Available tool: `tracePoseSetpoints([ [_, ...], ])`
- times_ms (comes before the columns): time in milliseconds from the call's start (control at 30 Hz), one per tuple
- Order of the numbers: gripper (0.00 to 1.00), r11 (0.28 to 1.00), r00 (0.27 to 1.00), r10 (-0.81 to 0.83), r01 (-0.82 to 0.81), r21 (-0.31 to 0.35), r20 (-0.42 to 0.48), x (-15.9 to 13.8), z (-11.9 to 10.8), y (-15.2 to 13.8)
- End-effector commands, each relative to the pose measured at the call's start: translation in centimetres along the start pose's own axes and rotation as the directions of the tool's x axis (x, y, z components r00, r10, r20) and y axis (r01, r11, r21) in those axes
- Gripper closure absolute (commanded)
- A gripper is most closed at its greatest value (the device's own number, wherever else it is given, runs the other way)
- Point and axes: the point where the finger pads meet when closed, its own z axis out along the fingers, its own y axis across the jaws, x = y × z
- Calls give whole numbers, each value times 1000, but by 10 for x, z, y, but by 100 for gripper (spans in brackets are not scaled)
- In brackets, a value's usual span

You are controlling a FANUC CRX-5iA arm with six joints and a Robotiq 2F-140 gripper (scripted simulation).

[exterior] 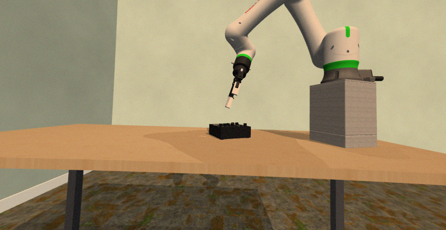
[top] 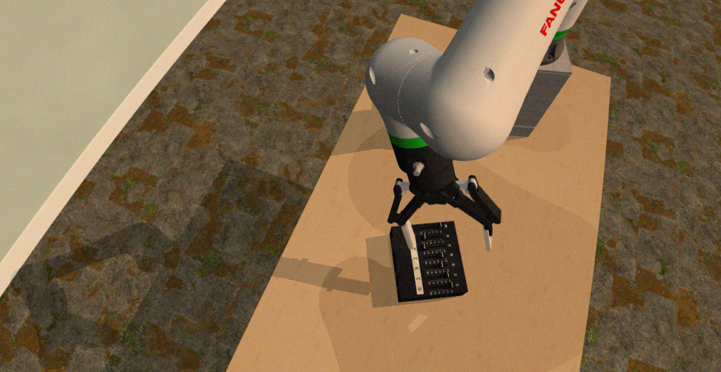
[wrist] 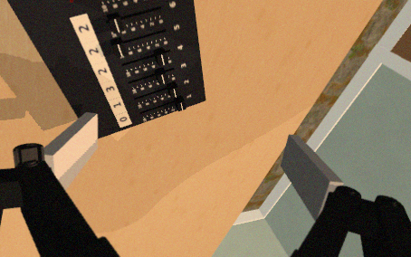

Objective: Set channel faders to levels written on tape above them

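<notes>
The black lighting desk [top: 428, 262] stands on its feet on the wooden table; it also shows in the exterior view [exterior: 229, 130] and at the top left of the wrist view [wrist: 113, 59]. A pale tape strip [wrist: 100, 70] along one side carries the digits 0, 1, 3, 2, 2, 2. Several faders lie in parallel slots with caps [wrist: 160, 59] at different spots; the farthest rows are cut off. My gripper [top: 446, 233] hangs wide open and empty well above the desk, tilted; it shows in the exterior view [exterior: 230, 102] too.
The grey pedestal [exterior: 342, 113] of my arm stands on the table to the right of the desk. The table edge and the floor show at the right of the wrist view [wrist: 339, 90].
</notes>
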Motion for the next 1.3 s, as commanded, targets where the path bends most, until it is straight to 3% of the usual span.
tracePoseSetpoints([
  [0,0,967,962,-251,255,22,-107,15,2,0],
  [233,0,780,747,-607,626,-23,-270,18,-5,-8],
  [300,0,780,747,-607,626,-23,-270,18,-5,-8],
  [333,0,663,613,-719,746,-59,-328,18,-5,-8],
  [433,0,557,490,-791,824,-100,-365,12,-9,-10],
  [667,0,191,65,-899,948,-254,-434,-8,-17,-10],
  [1200,0,191,65,-899,948,-254,-434,-8,-17,-10],
  [1267,0,167,40,-900,951,-259,-433,-7,-12,-10],
])
